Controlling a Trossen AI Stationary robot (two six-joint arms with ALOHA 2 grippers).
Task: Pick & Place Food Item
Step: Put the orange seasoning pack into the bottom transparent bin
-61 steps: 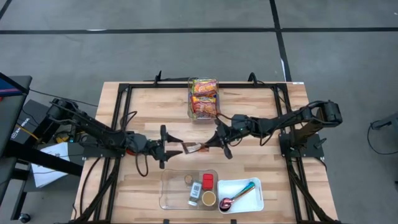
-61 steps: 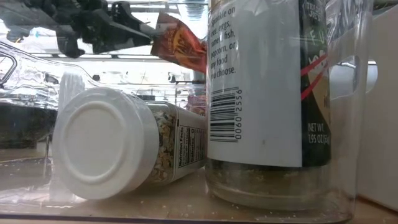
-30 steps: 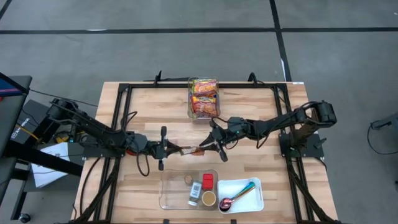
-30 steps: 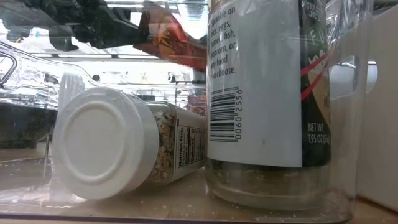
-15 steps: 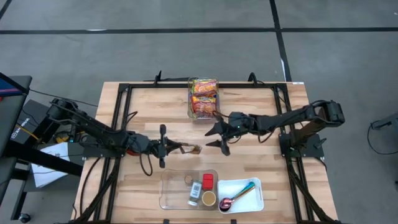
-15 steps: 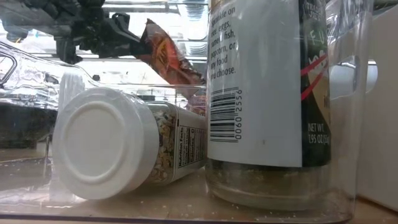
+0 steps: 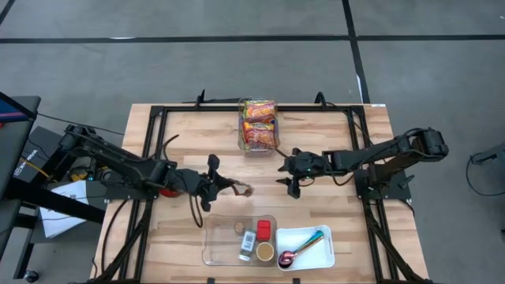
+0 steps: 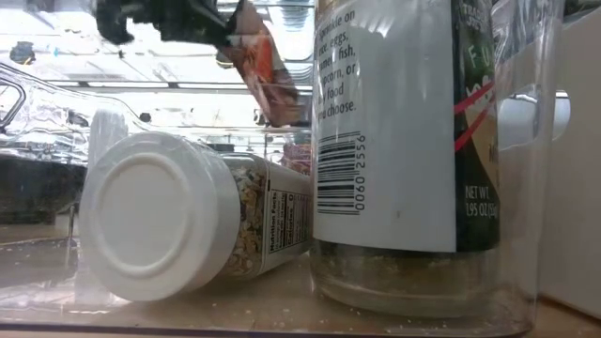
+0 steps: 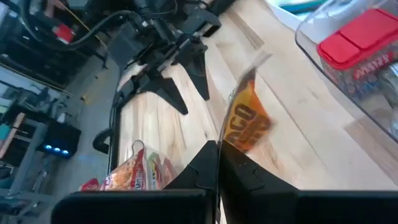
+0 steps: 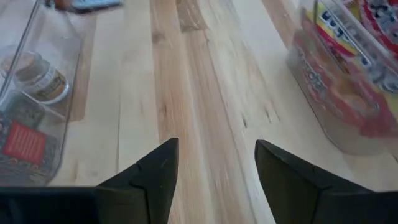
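A robotics lab or test workshop: a light butcher-block wooden table (image 7: 189,134) with a black metal frame (image 7: 154,118) bolted on stands on a bare grey concrete floor (image 7: 158,63) marked with dark lines, and cabling and electronics with blue indicator lights (image 9: 57,149) sit beside it.

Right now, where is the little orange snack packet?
In the high view, the snack packet hangs from the left gripper above mid-table, left of the open right gripper and behind the clear bin.
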